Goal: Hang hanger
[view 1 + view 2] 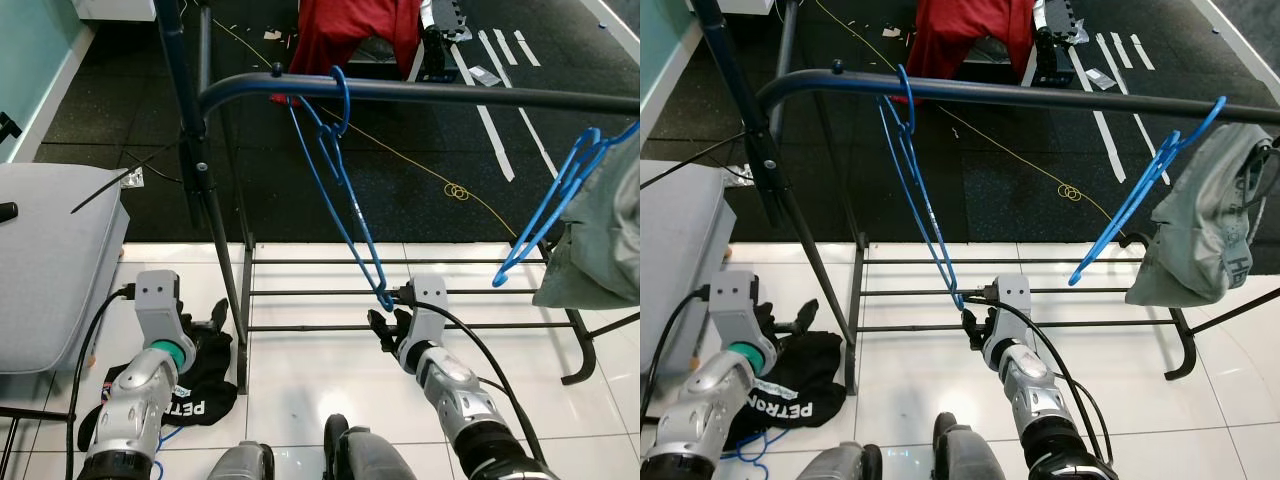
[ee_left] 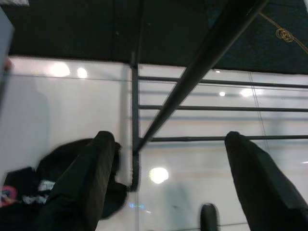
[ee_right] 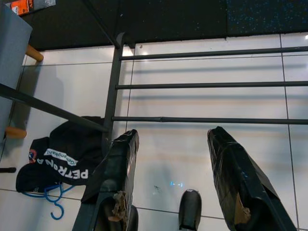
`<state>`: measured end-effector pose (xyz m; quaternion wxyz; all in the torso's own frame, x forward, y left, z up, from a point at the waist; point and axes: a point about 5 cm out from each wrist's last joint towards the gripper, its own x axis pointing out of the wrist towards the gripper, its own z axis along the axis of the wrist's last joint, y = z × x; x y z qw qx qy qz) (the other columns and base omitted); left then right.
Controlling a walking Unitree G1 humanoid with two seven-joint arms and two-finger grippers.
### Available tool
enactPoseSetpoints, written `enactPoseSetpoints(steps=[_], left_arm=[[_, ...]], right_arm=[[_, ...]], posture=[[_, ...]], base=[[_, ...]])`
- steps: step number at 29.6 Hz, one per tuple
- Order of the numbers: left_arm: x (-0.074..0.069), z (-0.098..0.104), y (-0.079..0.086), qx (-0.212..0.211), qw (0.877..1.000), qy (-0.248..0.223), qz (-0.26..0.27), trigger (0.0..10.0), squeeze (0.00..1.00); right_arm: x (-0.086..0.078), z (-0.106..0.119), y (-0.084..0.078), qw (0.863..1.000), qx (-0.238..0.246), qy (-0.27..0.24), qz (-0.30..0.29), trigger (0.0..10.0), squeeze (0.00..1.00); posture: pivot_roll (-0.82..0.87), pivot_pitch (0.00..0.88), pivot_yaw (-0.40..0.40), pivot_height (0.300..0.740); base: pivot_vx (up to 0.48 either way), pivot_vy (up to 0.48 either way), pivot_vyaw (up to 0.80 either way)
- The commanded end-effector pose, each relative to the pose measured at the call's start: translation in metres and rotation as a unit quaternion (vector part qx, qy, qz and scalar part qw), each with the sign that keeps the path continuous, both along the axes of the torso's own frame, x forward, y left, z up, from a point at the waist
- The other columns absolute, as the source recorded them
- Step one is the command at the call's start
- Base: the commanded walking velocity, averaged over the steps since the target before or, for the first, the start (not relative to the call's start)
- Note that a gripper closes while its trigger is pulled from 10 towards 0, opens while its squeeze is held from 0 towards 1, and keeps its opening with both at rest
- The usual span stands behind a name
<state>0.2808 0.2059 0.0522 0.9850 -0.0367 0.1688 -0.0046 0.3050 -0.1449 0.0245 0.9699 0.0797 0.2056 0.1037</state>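
Observation:
A blue hanger (image 1: 345,195) hangs by its hook from the dark rail (image 1: 450,93) of a clothes rack, and its lower corner reaches down towards the floor bars. My right gripper (image 1: 388,325) sits just below that corner. In the right wrist view the right gripper (image 3: 171,134) is open, with only floor tiles between its fingers. My left gripper (image 1: 205,325) hovers low beside the rack's left post, open (image 2: 169,137) and holding nothing.
A second blue hanger (image 1: 560,190) hangs beside a grey garment (image 1: 600,240) at the rail's right end. A black garment (image 1: 205,385) lies on the tiles by the post, with another blue hanger (image 3: 53,207) under it. A grey cushion (image 1: 50,260) stands on the left.

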Motion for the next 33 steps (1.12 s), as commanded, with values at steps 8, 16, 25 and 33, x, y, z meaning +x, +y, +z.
enactPoseSetpoints(steps=[8, 16, 25, 33], left_arm=[[-0.003, -0.01, -0.005, -0.037, 0.999, 0.026, 0.0, 10.0, 0.0], [-0.007, -0.012, -0.015, -0.049, 0.998, 0.028, -0.016, 10.0, 0.0], [-0.005, -0.009, -0.007, 0.012, 0.999, 0.019, 0.022, 10.0, 0.0], [-0.005, -0.007, -0.016, 0.009, 1.0, 0.017, -0.016, 10.0, 0.0]], right_arm=[[-0.003, -0.001, 0.0, 0.999, -0.021, 0.01, 0.036, 10.0, 0.0], [-0.003, 0.004, 0.004, 0.999, 0.005, -0.018, 0.041, 10.0, 0.0], [-0.002, 0.005, 0.007, 0.998, -0.008, -0.025, 0.059, 10.0, 0.0], [-0.002, 0.004, 0.008, 0.999, 0.002, -0.02, 0.05, 10.0, 0.0]], posture=[[-0.01, 0.189, -0.017, 0.74], [-0.02, 0.177, -0.012, 0.74], [0.01, 0.182, -0.045, 0.74], [0.01, 0.176, -0.035, 0.74]], base=[[0.0, 0.0, 0.0], [0.0, 0.0, 0.0], [0.0, 0.0, 0.0], [0.0, 0.0, 0.0]])
